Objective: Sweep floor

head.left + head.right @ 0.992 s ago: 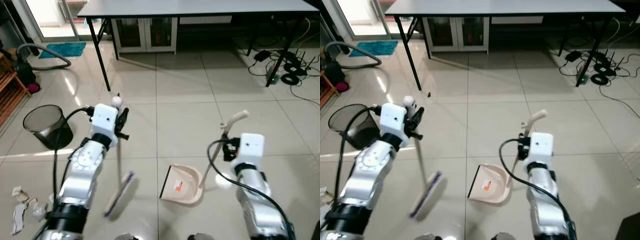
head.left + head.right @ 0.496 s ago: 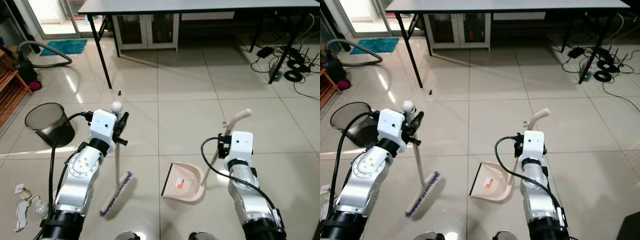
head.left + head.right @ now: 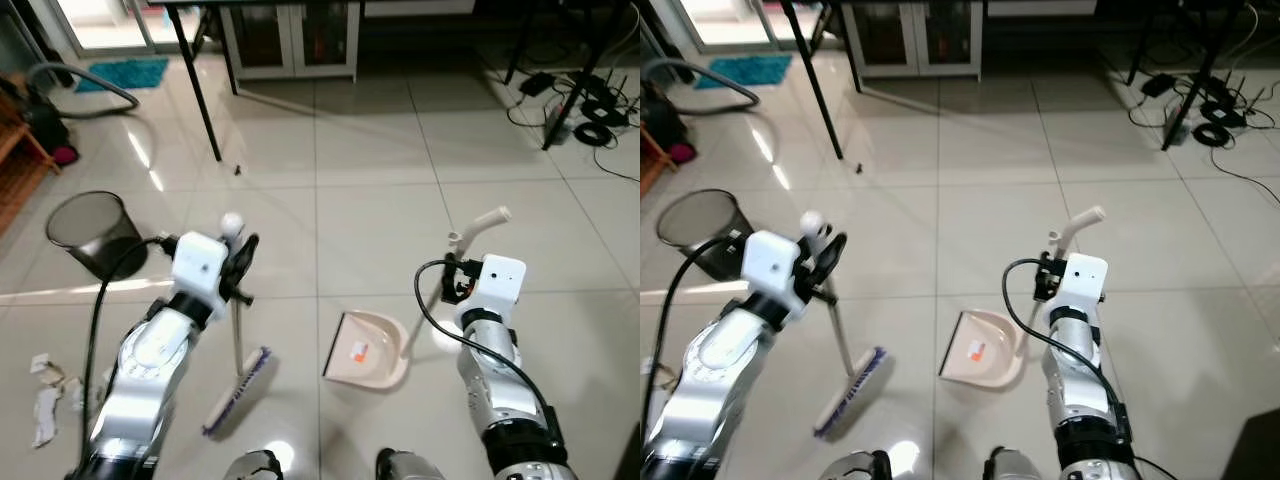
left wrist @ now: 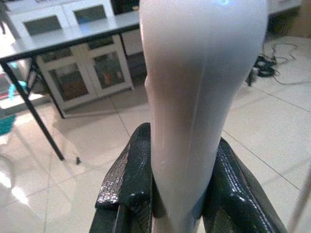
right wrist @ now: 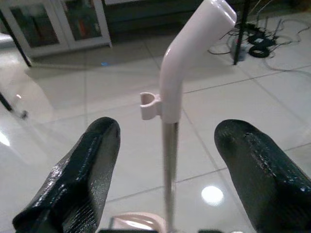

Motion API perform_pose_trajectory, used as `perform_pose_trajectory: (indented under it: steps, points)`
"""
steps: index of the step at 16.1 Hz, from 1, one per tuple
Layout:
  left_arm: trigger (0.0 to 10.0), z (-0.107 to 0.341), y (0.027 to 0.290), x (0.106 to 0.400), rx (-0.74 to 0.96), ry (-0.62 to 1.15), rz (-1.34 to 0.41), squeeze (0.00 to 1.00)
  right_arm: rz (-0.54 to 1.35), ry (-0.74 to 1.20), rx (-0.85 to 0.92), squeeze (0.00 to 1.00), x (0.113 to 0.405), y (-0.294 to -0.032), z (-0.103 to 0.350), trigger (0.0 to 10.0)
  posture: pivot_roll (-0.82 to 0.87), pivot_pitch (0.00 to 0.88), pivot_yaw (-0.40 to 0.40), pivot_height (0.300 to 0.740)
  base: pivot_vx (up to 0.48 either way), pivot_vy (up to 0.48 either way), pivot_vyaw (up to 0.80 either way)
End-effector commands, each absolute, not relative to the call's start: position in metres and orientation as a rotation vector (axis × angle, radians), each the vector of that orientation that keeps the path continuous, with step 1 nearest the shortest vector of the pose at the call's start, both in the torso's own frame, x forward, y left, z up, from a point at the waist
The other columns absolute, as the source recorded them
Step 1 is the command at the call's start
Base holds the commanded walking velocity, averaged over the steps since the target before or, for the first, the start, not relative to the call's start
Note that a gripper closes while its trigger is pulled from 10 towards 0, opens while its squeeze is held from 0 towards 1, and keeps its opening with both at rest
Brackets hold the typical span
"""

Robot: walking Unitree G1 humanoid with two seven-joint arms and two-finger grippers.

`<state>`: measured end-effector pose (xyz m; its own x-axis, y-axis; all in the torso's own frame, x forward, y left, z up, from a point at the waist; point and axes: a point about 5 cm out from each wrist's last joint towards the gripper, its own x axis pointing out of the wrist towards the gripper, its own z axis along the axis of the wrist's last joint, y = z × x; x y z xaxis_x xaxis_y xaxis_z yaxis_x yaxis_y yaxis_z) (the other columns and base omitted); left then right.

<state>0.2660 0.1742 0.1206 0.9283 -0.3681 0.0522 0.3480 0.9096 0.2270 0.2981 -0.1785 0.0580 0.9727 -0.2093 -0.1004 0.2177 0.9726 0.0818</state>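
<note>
My left gripper (image 3: 240, 272) is shut on the white handle of a broom (image 3: 236, 335), just under its round knob. The left wrist view has both black fingers (image 4: 129, 177) clamped on the white handle (image 4: 194, 97). The purple-bristled broom head (image 3: 238, 392) rests on the tiles in front of me. A beige dustpan (image 3: 368, 350) lies on the floor to its right, its long handle (image 3: 478, 225) standing upright. My right gripper (image 3: 455, 285) is level with that handle. In the right wrist view its gripper (image 5: 168, 127) is open, fingers (image 5: 87, 170) wide apart with the pole between them.
Crumpled paper scraps (image 3: 45, 400) lie on the tiles at the lower left. A black mesh bin (image 3: 88, 228) stands at the left. Black table legs (image 3: 200, 90), white cabinets (image 3: 290, 40) and a tangle of cables (image 3: 590, 110) are at the back. A small dark speck (image 3: 237, 169) lies beyond.
The camera has tipped down, so the tabletop has left the picture. The broom head was blurred a second ago and is now steady on the tiles. Both arms keep their poses.
</note>
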Motion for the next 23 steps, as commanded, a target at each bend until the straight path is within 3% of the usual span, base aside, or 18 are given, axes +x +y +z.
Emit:
perform_pose_trajectory:
  steps: [1, 6, 13, 15, 23]
  points:
    - [10.0, 0.129, 0.182, 0.263, 0.245, -0.140, -0.367, 0.00, -0.204, 0.081, 0.122, 1.00, 0.296, -0.177, 0.057, 10.0, 0.04, 0.185, 0.065, 0.740, 0.000, 0.000, 0.00]
    - [10.0, 0.109, 0.233, 0.251, 0.290, -0.045, -0.271, 0.00, -0.136, -0.023, 0.214, 1.00, 0.300, -0.164, 0.066, 10.0, 0.07, 0.191, 0.075, 0.740, 0.000, 0.000, 0.00]
    - [10.0, 0.123, 0.240, 0.246, 0.322, -0.076, -0.281, 0.00, -0.200, -0.023, 0.139, 1.00, 0.315, -0.171, 0.068, 10.0, 0.13, 0.220, 0.078, 0.740, 0.000, 0.000, 0.00]
    - [10.0, 0.128, 0.241, 0.243, 0.327, -0.079, -0.287, 0.00, -0.214, -0.001, 0.113, 0.00, 0.320, -0.174, 0.067, 10.0, 0.15, 0.231, 0.082, 0.740, 0.000, 0.000, 0.00]
    - [10.0, 0.143, 0.250, 0.236, 0.365, -0.068, -0.314, 0.00, -0.231, -0.034, 0.116, 0.00, 0.340, -0.184, 0.082, 10.0, 0.21, 0.256, 0.118, 0.740, 0.000, 0.000, 0.00]
